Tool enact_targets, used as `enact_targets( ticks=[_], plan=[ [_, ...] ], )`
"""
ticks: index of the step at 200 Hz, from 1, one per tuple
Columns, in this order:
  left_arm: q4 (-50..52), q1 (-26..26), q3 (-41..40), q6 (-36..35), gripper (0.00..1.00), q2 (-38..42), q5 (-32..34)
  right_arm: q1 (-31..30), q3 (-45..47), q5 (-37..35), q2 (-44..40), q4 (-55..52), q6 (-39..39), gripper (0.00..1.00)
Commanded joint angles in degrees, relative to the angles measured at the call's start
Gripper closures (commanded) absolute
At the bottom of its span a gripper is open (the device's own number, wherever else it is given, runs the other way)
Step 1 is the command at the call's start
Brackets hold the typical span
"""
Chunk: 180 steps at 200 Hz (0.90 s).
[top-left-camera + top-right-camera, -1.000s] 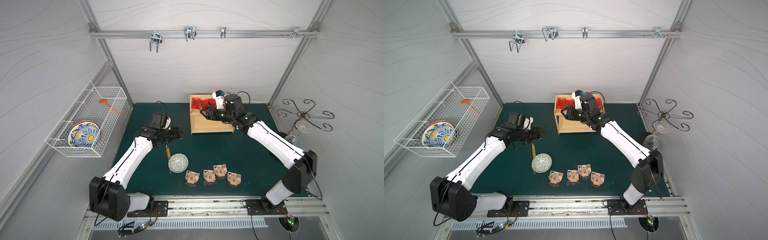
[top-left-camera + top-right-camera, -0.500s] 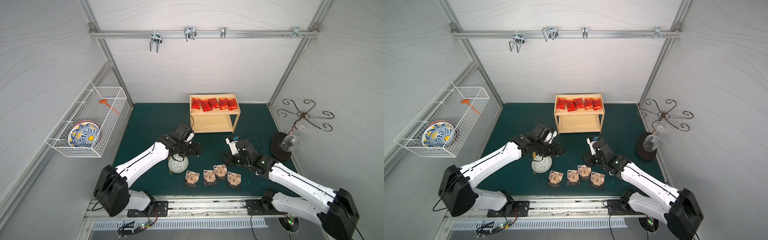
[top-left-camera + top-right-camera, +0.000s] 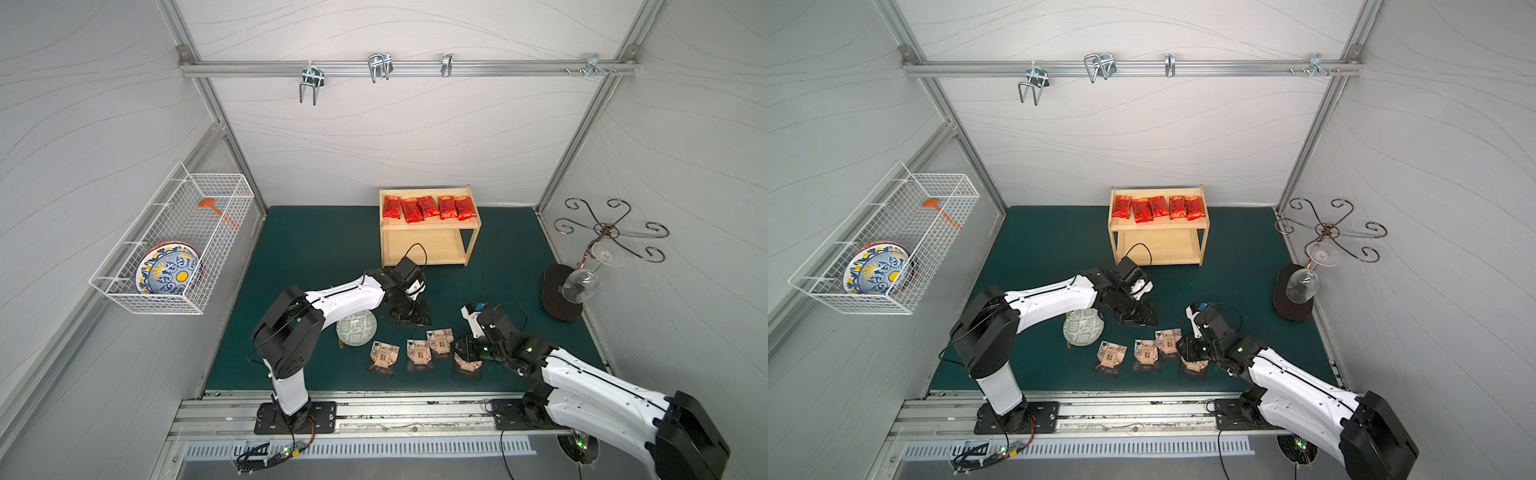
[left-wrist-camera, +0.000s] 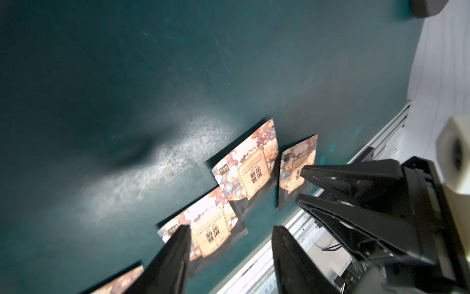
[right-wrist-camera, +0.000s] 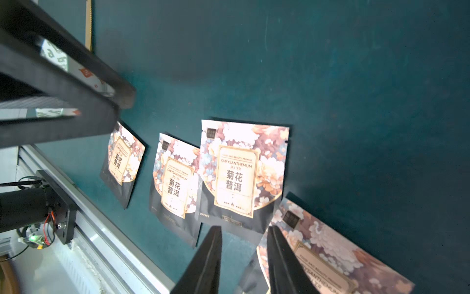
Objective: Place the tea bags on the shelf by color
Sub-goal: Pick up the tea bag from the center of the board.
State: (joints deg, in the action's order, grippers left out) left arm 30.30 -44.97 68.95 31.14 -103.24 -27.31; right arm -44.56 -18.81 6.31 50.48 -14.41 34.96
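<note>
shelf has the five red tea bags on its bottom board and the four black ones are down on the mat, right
Not quite. The five red tea bags lie on the top board of the shelf, not the bottom one, as both top views show. The four black ones are down on the mat.

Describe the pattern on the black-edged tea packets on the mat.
Black-edged tea packets: pale flowers around a cream label; right wrist view shows it best.

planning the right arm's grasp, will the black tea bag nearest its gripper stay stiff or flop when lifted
Likely floppy: the tea bag is a thin pouch lying flat on the mat. Probably light, and its smooth film may slip from the right gripper.
</note>
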Motion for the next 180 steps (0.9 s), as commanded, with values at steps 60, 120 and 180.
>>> enact_targets(
  ticks=[60,120,180],
  plan=[
    [-4.0,-0.9,4.2,-0.1,0.52,-8.2,-3.7,2.6,2.5,4.5,5.2,11.7,-0.5,0.82],
    [-6.0,-0.8,3.0,0.2,0.6,-10.5,-5.1,5.3,4.0,6.9,9.3,16.4,0.1,0.84],
    [-8.9,-0.9,1.6,0.8,0.72,-11.4,-7.3,6.5,4.2,7.3,11.9,17.7,0.7,0.85]
  ],
)
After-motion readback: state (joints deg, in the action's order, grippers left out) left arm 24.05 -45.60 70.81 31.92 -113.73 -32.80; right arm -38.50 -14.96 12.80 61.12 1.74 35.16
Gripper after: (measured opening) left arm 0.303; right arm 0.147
